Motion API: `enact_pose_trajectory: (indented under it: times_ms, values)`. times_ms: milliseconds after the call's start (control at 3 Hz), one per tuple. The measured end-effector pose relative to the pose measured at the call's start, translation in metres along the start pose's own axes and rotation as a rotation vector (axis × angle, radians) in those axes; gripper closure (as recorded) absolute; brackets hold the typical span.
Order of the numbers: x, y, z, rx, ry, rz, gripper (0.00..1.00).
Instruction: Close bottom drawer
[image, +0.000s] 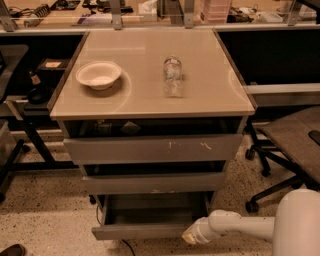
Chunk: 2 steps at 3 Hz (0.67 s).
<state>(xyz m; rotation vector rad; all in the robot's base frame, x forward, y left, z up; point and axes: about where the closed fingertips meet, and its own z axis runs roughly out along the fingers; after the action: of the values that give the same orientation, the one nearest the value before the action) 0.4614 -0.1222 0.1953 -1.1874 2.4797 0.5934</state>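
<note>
1. Speckled floor surrounds a grey cabinet with a beige tabletop; an office chair stands to its right.
2. On the tabletop, a white bowl sits at the left and a clear bottle lies near the middle, well apart.
3. Under it, the scratched drawer front and the middle drawer front each jut out slightly.
4. Lowest, the bottom drawer is pulled well out, its inside visible.
5. At the right end of that drawer's front sits the end effector on a white arm; whether it is spread or pressed together cannot be told.
</note>
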Motion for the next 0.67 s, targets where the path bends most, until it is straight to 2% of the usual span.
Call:
enact_pose_trajectory:
  times_ms: [667]
  values:
    - [0.0,0.0001,0.0001,0.0,0.0,0.0,0.12]
